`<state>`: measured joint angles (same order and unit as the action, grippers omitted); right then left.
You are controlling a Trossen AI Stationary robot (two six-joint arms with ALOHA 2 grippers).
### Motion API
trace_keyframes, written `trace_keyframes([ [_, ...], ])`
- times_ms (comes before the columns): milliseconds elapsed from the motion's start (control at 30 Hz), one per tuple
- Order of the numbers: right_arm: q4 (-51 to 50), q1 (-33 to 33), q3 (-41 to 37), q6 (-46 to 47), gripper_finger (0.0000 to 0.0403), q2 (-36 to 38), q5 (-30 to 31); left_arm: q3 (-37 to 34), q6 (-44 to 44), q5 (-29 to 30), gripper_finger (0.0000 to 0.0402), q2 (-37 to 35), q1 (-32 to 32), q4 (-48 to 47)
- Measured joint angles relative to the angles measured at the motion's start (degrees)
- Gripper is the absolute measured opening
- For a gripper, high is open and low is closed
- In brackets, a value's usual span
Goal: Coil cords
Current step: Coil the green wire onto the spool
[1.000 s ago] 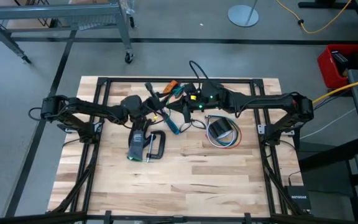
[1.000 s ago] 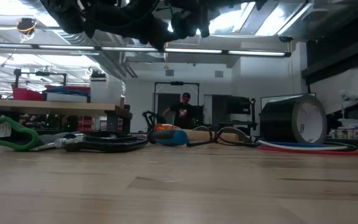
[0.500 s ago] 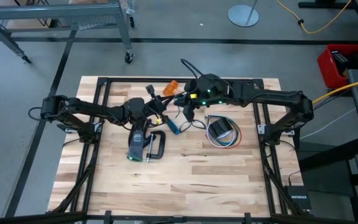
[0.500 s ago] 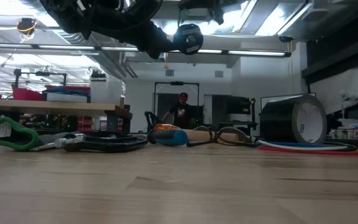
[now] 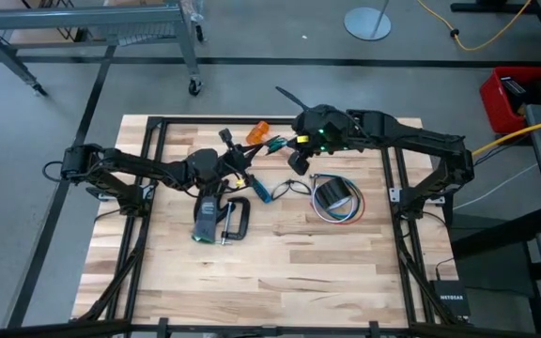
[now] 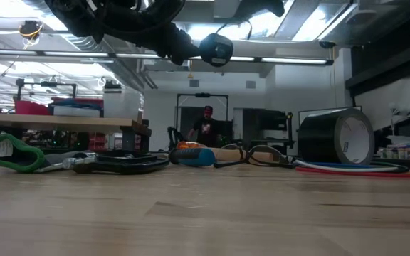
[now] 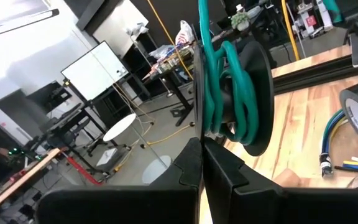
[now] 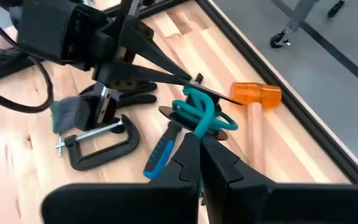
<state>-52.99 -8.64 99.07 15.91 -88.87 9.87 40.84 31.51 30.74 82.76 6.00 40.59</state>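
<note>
The teal-green cord [image 5: 275, 144] is looped into a small coil and held clear above the table's far middle, between both grippers. It also shows in the right wrist view [image 8: 201, 113] and the left wrist view [image 7: 224, 93]. My left gripper [image 5: 255, 150] comes from the left and my right gripper [image 5: 287, 147] from the right, and both are shut on the cord. The black cord [image 5: 294, 186] sticks out by my right gripper, clear of the table. The red, white and blue wires [image 5: 342, 214] lie around a tape roll. My left gripper pinches the teal coil's far side [image 8: 191, 93] between its two long fingers [image 8: 166, 74], which reach in roughly level from the table's left. The coil hangs clear of the table. My right gripper pinches the cord's end, led off the coil, between its shut fingers, slanting in from the right. How many strands it has cannot be told.
An orange-headed hammer [image 5: 260, 129] and a blue-handled screwdriver [image 5: 262, 189] lie under the coil. A black C-clamp [image 5: 238, 222] lies nearer. A dark tape roll [image 5: 332, 194] stands at the right. The near half of the table is bare wood [image 5: 280, 272]. A person [image 6: 206, 124] stands far behind.
My right arm has risen and drawn back toward the table's far right, turning at the wrist. Its gripper stays by the teal coil. My left gripper has kept still.
</note>
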Motion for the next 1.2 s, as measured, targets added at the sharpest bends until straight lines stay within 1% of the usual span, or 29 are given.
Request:
trace_keyframes([
  [300, -5.3, 0.0, 0.4, 0.0, 0.0001, 0.0, 0.7, 0.0, 0.0, 3.0, 0.0, 0.0, 0.1, -0.1],
  [600, -12.8, 0.0, 0.4, 0.0, 0.0001, 0.0, 10.5, 0.0, -0.2, 3.1, 0.0, -0.5, -1.8, -0.3],
  [733, -15.7, 0.0, 0.4, 0.0, 0.0001, 0.0, 14.0, 0.0, -0.2, 3.2, 0.0, -2.6, -2.9, -0.6],
  [867, -17.4, 0.0, 0.4, 0.0, 0.0001, 0.0, 16.2, 0.0, -1.8, 2.9, 0.0, -5.1, -3.8, -1.5],
  [967, -17.1, 0.0, 0.4, 0.0, 0.0001, 0.0, 16.5, 0.0, -3.2, 0.5, 0.0, -6.7, -4.3, -2.3],
  [1100, -16.9, 0.0, 0.4, -1.2, 0.0001, 0.0, 16.8, 0.0, -5.7, -5.5, 0.0, -7.1, -4.5, -2.8],
  [1200, -15.0, 0.0, 0.4, -1.5, 0.0001, 0.0, 17.0, 0.0, -7.3, -8.2, 0.0001, -7.1, -4.5, -2.8],
])
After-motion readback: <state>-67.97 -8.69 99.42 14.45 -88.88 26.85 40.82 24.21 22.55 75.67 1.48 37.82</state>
